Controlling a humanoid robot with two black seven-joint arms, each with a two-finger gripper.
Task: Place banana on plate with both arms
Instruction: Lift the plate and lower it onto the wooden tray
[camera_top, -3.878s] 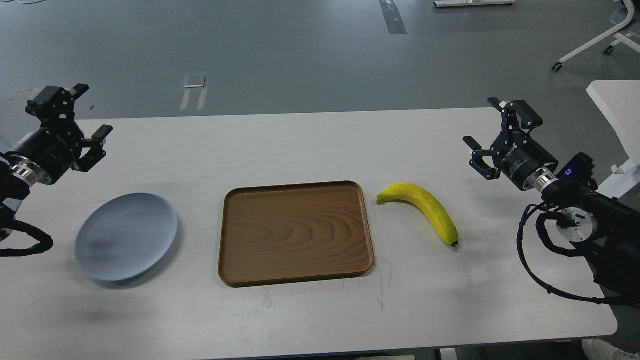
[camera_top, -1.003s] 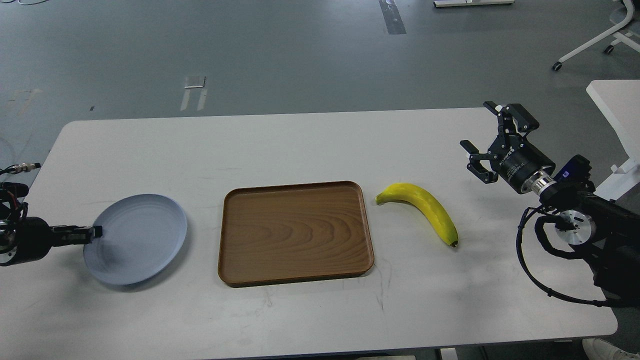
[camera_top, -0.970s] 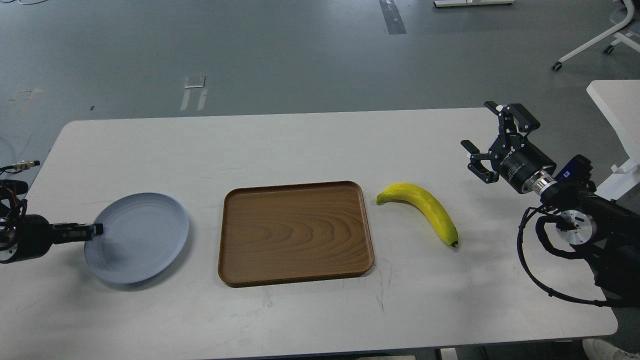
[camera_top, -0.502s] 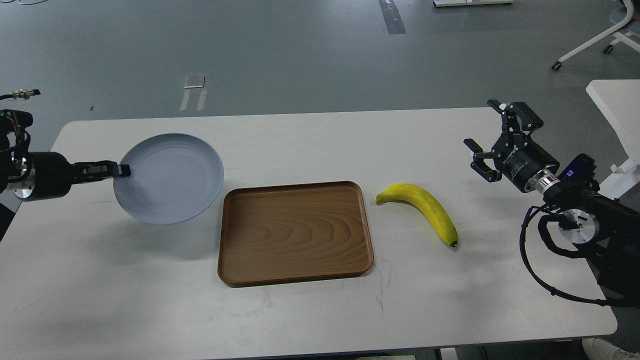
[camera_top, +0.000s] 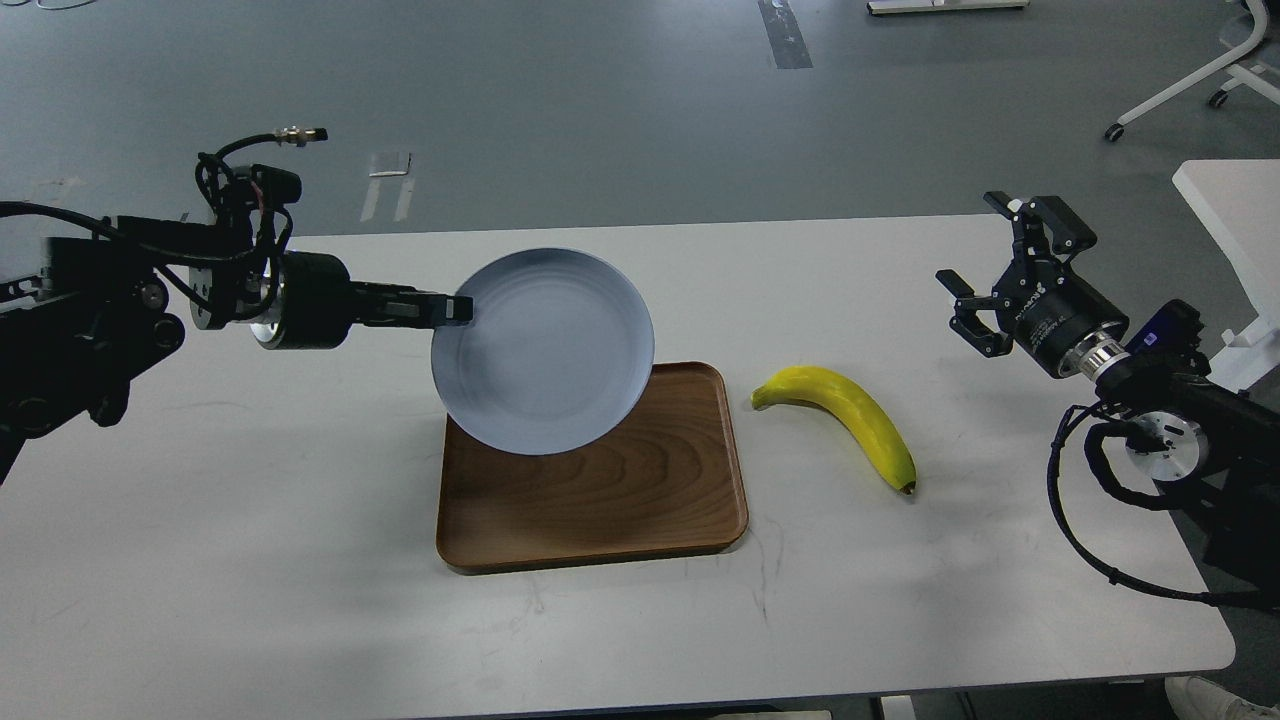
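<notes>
My left gripper is shut on the left rim of the pale blue-grey plate. It holds the plate in the air, tilted toward me, above the far half of the brown tray. The yellow banana lies on the white table right of the tray, with its greenish stem end toward the tray and its dark tip toward me. My right gripper is open and empty, raised above the table to the right of and behind the banana.
The rectangular brown wood-grain tray lies at the middle of the white table. A second white table and a wheeled chair base stand at the right, off the table.
My left arm has lifted the plate off the table's left side and carried it right, to above the tray. My right gripper has shifted slightly right. The banana has not moved.
</notes>
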